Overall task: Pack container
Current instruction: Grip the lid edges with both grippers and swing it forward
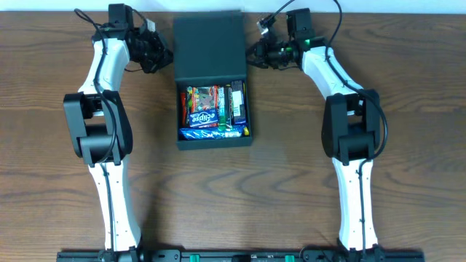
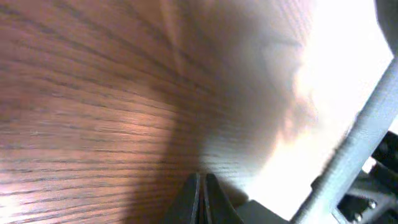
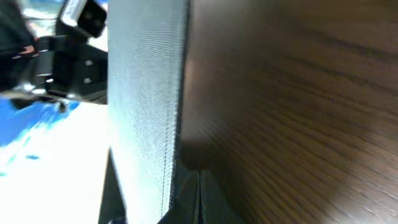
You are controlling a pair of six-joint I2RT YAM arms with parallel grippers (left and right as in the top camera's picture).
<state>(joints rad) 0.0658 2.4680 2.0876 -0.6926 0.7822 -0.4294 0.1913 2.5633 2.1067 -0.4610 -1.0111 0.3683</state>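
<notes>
**On the table [image 1: 291, 189]: open box [image 1: 215, 143], filled**

Toward the far side, at mid-table, lid [image 1: 209, 47] tilted back; inside, bright candy packets [image 1: 207, 109] side by side. Left gripper [image 2: 200, 186] just beside lid's left edge, jaws pressed together; right gripper [image 3: 199, 186] at right edge, jaws likewise together.

Reaching far forward with the left arm [image 1: 102, 109] and the right arm [image 1: 351, 124], each bent at a dark elbow about midway. Turned inward at the wrists, with the left hand [image 1: 159, 54] pointing right and the right hand [image 1: 256, 52] pointing left, facing each other and well apart. Holding the fingers [image 2: 193, 194] pressed flat together on both sides, with no gap in either wrist view.
</notes>
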